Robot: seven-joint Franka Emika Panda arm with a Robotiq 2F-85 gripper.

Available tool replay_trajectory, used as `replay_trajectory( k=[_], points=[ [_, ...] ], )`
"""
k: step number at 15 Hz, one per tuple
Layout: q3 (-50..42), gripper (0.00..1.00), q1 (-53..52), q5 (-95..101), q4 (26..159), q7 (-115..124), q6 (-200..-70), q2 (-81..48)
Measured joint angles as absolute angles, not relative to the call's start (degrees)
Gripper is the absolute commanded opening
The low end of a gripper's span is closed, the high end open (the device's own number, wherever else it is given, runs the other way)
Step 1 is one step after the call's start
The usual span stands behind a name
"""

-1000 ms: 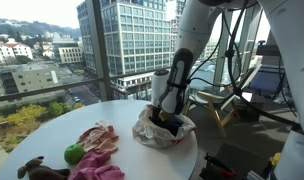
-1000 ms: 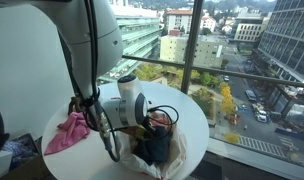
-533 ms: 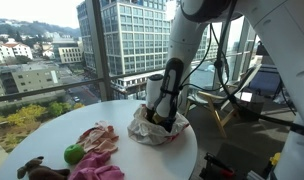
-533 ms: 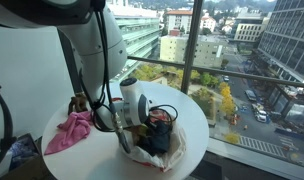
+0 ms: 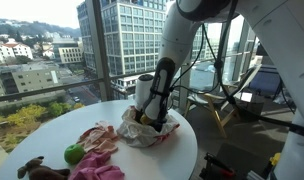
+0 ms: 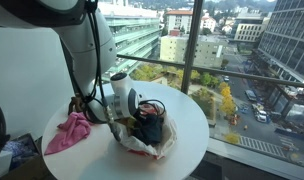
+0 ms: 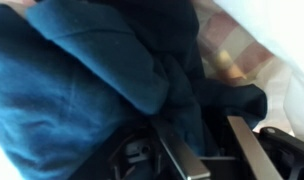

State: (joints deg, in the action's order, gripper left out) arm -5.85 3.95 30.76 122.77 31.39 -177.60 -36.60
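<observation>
1. The gripper [image 7: 195,125] was sunk into the mouth of a white bag [image 5: 127,135]. In the wrist view its 2 fingers [image 7: 177,150] stood partly spread with a gap between them.
2. A dark blue garment [image 7: 92,70] filled most of the wrist view, its folds lying just beyond the fingertips. No fold was seen pinched. Whether cloth touched the pads could not be told.
3. In both exterior views the garment [image 6: 150,128] sat inside the bag, bulging out of its open top, with the crumpled bag wall around it.
4. The bag stood toward one side of the round white table [image 5: 182,150], close to its edge.
5. The arm [image 5: 177,40] came down steeply from above, and the gripper [image 5: 144,118] entered the bag from the top.
6. A pale patterned cloth [image 5: 97,138] lay beside the bag, apart from it, toward the table edge.
7. A pink cloth [image 6: 72,130] lay bunched near the table edge, clear of the bag.
8. A green apple [image 5: 74,153] rested near the edge, just beside the pink cloth.
9. A brown plush toy [image 5: 37,168] lay at the edge, next to the apple.
10. Beyond the table stood a window railing [image 6: 242,75].
11. Farthest off, through the glass, rose a tall office building [image 5: 132,40].
</observation>
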Motion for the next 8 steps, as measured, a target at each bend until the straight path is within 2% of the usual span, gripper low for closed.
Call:
replay_trajectory(
  k=[2, 3, 8],
  points=[
    [-6.6, 0.97, 3.0, 30.7, 123.9, 32.4, -175.1, -34.2],
    [-7.5, 1.00, 1.9, 30.8, 124.7, 33.0, -173.2, -32.3],
    [-12.3, 1.00, -5.5, 31.5, 129.4, 36.2, -158.1, -18.4]
  ],
)
